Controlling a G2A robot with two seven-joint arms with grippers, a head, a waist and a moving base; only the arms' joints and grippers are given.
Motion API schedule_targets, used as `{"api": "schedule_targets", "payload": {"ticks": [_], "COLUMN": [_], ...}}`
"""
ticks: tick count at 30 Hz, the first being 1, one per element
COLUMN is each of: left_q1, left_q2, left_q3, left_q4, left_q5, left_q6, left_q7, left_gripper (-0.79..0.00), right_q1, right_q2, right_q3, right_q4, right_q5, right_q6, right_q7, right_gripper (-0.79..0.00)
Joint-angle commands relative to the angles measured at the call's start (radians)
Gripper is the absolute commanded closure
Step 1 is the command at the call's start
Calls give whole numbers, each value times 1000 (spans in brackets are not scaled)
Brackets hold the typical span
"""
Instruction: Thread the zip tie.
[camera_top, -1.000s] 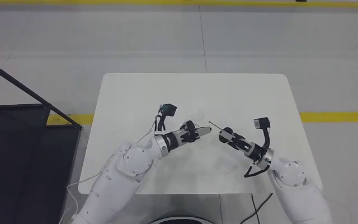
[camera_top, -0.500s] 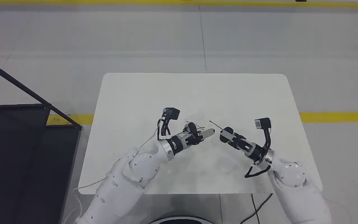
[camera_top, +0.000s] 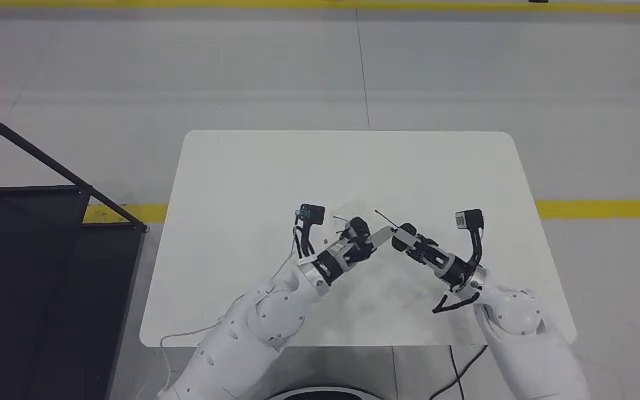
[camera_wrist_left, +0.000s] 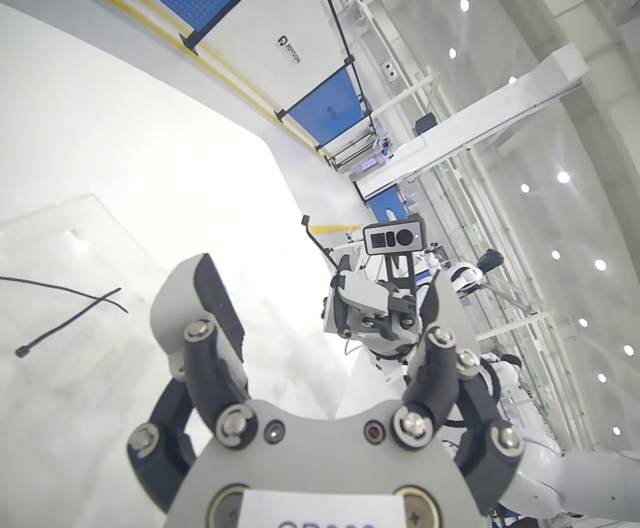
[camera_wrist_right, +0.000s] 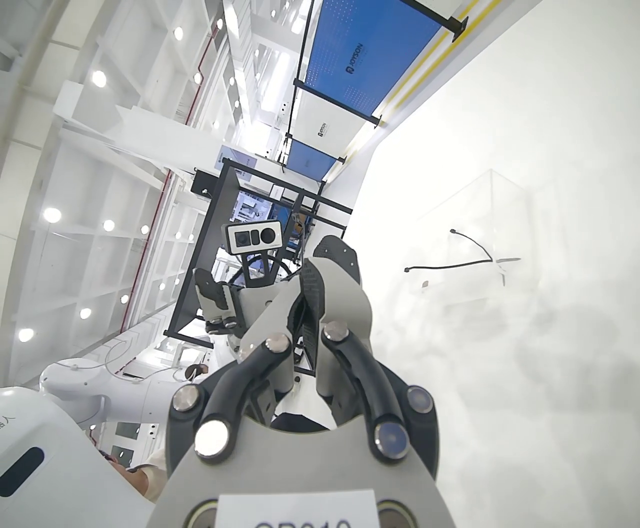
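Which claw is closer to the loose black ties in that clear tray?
Left. The left gripper hangs open close by the tray with the ties. The right gripper is farther off, beyond the left one, shut on the held tie.

Sheathed in glossy white rounded shells along the left arm (camera_top: 265, 312) and the right arm (camera_top: 522, 318), banded black at the wrists. Tipped by the left gripper (camera_wrist_left: 320, 272): pale grey fingers (camera_wrist_left: 182, 300) faced with black rubber pads (camera_wrist_left: 220, 295), hinged on curved black links (camera_wrist_left: 205, 372) by round silver screws (camera_wrist_left: 232, 425) to a grey metal plate (camera_wrist_left: 320, 462) bearing a white label (camera_wrist_left: 320, 510). Built likewise at the right gripper (camera_wrist_right: 322, 260). Crowned at each wrist by a small black camera box (camera_top: 311, 212) on a stalk. Trailed by a thin white cable (camera_top: 190, 337) and a looping black cable (camera_top: 447, 303).
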Motion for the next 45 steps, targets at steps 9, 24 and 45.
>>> {"api": "schedule_targets", "payload": {"ticks": [9,24,45], "left_q1": [-35,-47,-47], "left_q2": [-32,-56,-78], "left_q3": [39,35,19], "left_q4": [97,151,174], "left_q5": [-24,-44,-28], "left_q6": [-46,-91,-121], "left_q7": [94,120,121], "left_gripper": [-354,-311,0], "right_q1": [7,17,23], "right_q2": [-2,-4,-6], "right_q3": [0,-8,-18], "right_q4": [14,20,18], "right_q5": [7,-8,-31], "right_q6": [3,7,11], "right_q7": [-3,5,6], "right_gripper": [0,0,0]}}
